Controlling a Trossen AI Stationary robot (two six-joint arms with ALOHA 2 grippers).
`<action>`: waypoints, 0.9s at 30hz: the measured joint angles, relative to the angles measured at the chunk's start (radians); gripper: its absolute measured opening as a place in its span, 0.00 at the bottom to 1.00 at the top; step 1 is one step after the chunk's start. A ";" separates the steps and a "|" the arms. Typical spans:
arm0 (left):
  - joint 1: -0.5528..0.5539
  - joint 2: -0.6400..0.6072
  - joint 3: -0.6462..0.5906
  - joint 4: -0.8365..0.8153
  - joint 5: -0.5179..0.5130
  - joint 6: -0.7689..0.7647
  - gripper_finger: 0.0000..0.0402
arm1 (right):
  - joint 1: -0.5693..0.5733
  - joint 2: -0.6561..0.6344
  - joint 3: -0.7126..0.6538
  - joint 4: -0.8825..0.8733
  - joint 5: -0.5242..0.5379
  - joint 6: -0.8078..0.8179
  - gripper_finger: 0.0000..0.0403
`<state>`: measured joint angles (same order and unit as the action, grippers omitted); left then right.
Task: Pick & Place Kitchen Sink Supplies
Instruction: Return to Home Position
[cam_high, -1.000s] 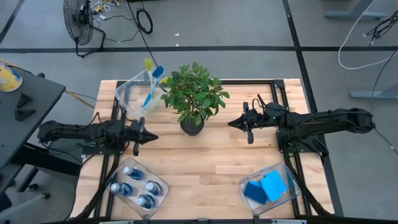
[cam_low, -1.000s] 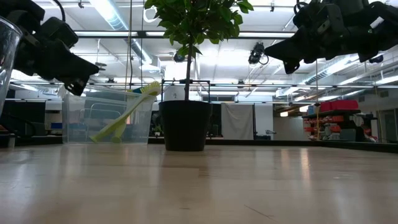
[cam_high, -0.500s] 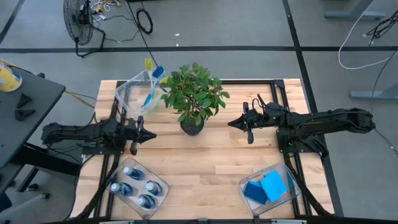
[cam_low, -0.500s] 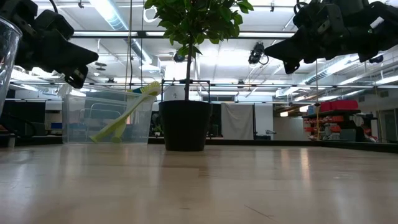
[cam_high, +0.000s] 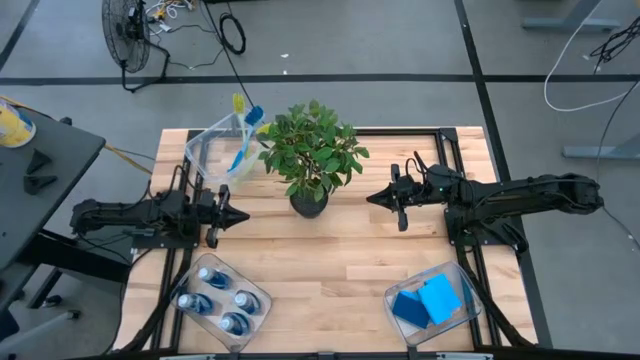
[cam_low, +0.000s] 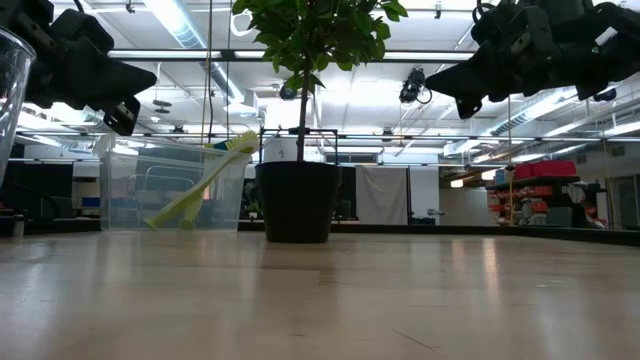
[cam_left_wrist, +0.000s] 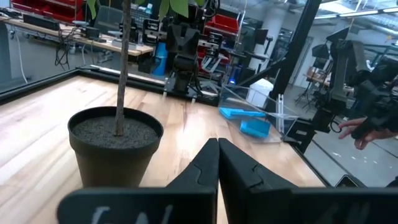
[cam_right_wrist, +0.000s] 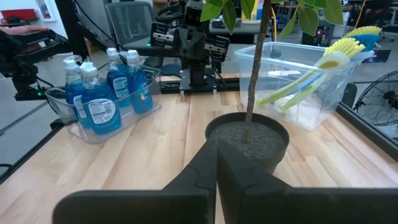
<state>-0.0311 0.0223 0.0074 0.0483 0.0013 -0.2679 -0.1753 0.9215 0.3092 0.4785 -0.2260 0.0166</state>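
Both empty and pinched closed, left gripper (cam_high: 242, 218) and right gripper (cam_high: 371, 198) flank the centre-frame potted plant (cam_high: 312, 155); careless retraction could clip leaves.

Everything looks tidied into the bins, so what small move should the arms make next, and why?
Probably draw the left gripper slightly back from the potted plant, toward rest. The bottles, sponges and brushes already sit in bins; the right gripper, like the left, has its fingers shut on nothing.
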 joint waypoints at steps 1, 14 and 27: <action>0.000 0.000 0.000 0.000 0.000 0.000 0.02 | 0.000 0.000 0.000 0.000 0.000 0.000 0.02; 0.000 -0.022 0.000 -0.001 0.000 -0.001 0.02 | 0.000 0.000 0.000 0.000 0.000 0.000 0.02; 0.000 -0.010 0.000 -0.001 0.000 0.001 0.02 | 0.000 0.000 0.000 0.000 0.000 0.000 0.02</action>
<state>-0.0311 0.0128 0.0074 0.0474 0.0013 -0.2672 -0.1749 0.9215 0.3092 0.4786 -0.2256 0.0167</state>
